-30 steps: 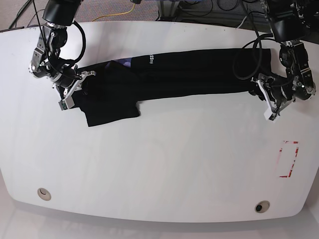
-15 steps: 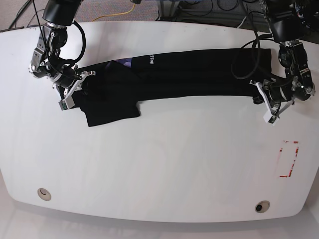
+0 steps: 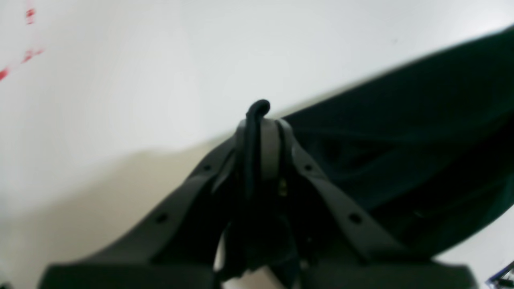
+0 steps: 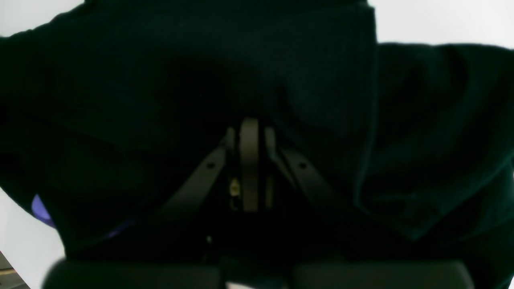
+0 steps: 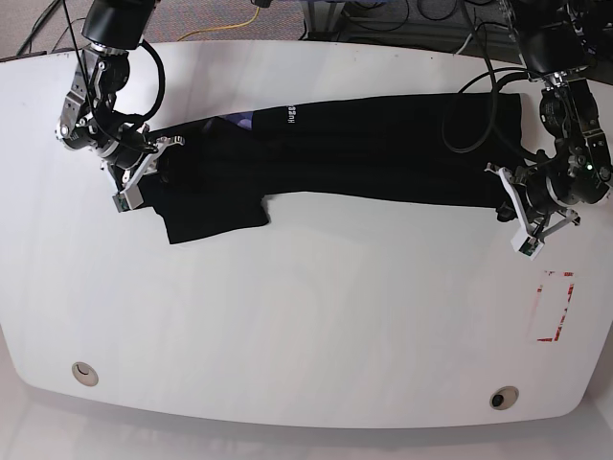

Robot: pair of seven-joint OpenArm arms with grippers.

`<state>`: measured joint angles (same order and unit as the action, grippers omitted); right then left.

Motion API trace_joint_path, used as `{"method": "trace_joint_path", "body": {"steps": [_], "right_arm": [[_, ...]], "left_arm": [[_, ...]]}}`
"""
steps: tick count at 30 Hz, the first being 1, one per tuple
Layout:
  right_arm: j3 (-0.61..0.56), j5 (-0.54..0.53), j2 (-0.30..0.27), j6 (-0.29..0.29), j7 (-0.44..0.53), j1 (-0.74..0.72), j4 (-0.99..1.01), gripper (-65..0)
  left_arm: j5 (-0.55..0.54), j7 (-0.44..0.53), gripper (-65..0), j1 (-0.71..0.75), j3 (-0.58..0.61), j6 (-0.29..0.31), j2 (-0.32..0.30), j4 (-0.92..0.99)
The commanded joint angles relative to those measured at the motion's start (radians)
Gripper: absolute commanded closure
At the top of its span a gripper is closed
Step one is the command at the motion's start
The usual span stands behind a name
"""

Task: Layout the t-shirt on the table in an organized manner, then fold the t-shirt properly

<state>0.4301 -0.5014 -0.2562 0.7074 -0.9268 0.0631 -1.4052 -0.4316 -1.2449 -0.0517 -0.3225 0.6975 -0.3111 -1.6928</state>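
Red tape outline (image 5: 556, 307) beside left pincer (image 5: 522, 230).

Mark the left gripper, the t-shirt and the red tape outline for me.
left gripper (image 3: 259, 120): left wrist view, shut fingertips.
t-shirt (image 5: 383, 144): base view, mid-body cloth.
red tape outline (image 5: 567, 305): base view, its right side.

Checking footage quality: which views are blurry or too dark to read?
Left wrist: soft focus, table washed out, left gripper blurred. Right wrist: very dark, the t-shirt fills it with almost no detail. Base: sharp, evenly lit, slight gloss on the tabletop.
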Motion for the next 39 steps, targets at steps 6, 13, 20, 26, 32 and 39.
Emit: {"method": "trace_joint_path", "body": {"steps": [6,13,20,26,32,39], "right_arm": [[-0.001,0.043,-0.005,-0.009,-0.048,0.004,0.000,-1.7],[-0.001,0.043,-0.005,-0.009,-0.048,0.004,0.000,-1.7],[-0.001,0.043,0.004,-0.009,-0.048,0.002,0.000,-1.7],[-0.001,0.043,0.013,-0.009,-0.048,0.001,0.000,-1.7],[-0.001,0.043,0.014,-0.009,-0.048,0.001,0.000,-1.7],[-0.001,0.043,0.028,-0.009,-0.048,0.001,0.000,-1.7]], "left_arm": [[-0.013,-0.063,0.0,0.033,-0.005,0.001,-0.016,-0.171],[-0.013,-0.072,0.0,0.114,-0.002,0.001,-0.023,-0.241],[-0.013,-0.069,0.0,0.158,0.004,0.001,-0.061,-0.243],[-0.013,-0.069,0.0,0.183,0.015,0.001,-0.087,-0.241],[-0.013,-0.069,0.0,0.210,0.044,0.001,-0.122,-0.241],[-0.011,-0.069,-6.8,0.234,0.104,0.001,-0.141,-0.240]]}}
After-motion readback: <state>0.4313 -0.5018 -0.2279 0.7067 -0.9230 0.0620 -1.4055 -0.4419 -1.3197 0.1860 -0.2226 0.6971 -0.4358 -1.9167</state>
